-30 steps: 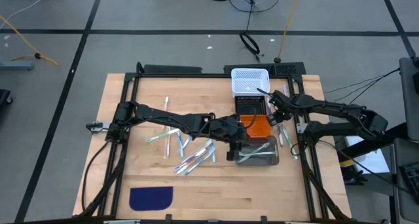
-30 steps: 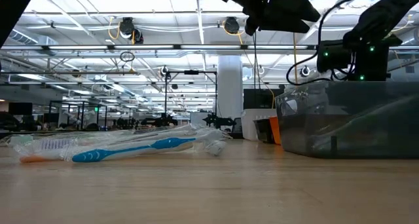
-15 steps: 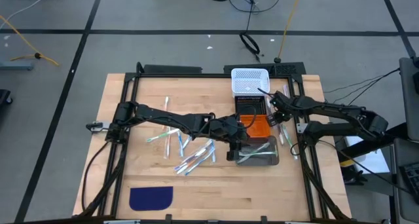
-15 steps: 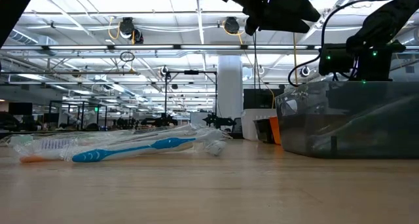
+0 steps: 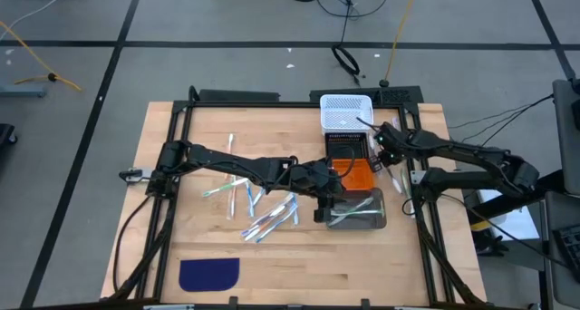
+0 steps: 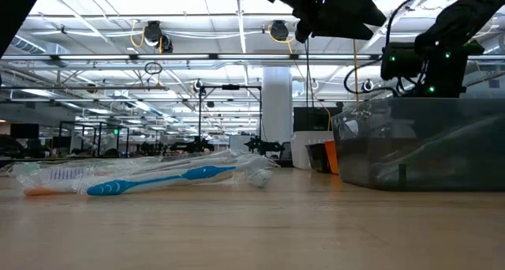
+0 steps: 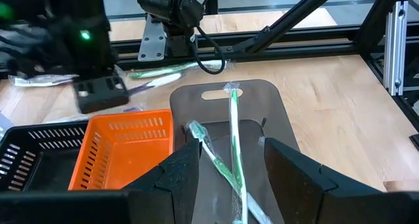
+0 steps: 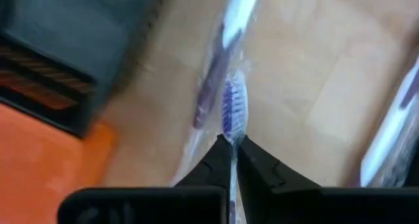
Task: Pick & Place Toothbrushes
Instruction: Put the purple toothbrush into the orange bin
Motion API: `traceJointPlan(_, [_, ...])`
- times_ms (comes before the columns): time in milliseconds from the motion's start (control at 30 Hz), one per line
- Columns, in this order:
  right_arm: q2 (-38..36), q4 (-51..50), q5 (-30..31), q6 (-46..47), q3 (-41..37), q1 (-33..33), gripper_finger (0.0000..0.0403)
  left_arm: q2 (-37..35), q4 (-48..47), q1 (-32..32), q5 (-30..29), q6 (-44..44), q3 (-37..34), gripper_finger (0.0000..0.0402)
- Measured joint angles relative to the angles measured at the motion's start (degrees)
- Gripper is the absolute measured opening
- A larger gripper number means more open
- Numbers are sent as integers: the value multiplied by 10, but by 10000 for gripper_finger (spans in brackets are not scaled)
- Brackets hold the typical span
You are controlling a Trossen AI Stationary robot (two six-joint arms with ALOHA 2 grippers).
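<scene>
Several wrapped toothbrushes lie loose on the wooden table left of centre; the low view shows a blue one among them. Two green toothbrushes lie crossed in the grey bin. My left gripper hangs open just above that bin, touching nothing. My right gripper is beside the baskets' right side, pointing steeply down, shut on a purple toothbrush in a clear wrapper. More toothbrushes lie on the table near it. My right gripper pinches the purple toothbrush between its two fingertips, on the wrapped neck just behind the bristle head. The fingers come steeply from above. The head sticks out beyond the fingertips; whether any part rests on the table I cannot tell.
A row of containers stands right of centre: a white basket at the far end, then a black one, an orange one and the grey bin. A dark blue patch lies near the front left. Black frame rails edge the table.
My right gripper has dipped a little and come up again, ending slightly nearer the table's far edge. My left gripper has kept still over the grey bin.
</scene>
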Motion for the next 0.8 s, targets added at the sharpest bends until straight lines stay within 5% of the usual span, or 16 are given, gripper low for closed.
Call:
traceJointPlan(400, [-129,2,-6,-23,61,17,1,0,13,0,-4,-2,0,170])
traceJointPlan(800, [-256,172,-92,-38,62,104,0,0,50,0,-10,-2,0,170])
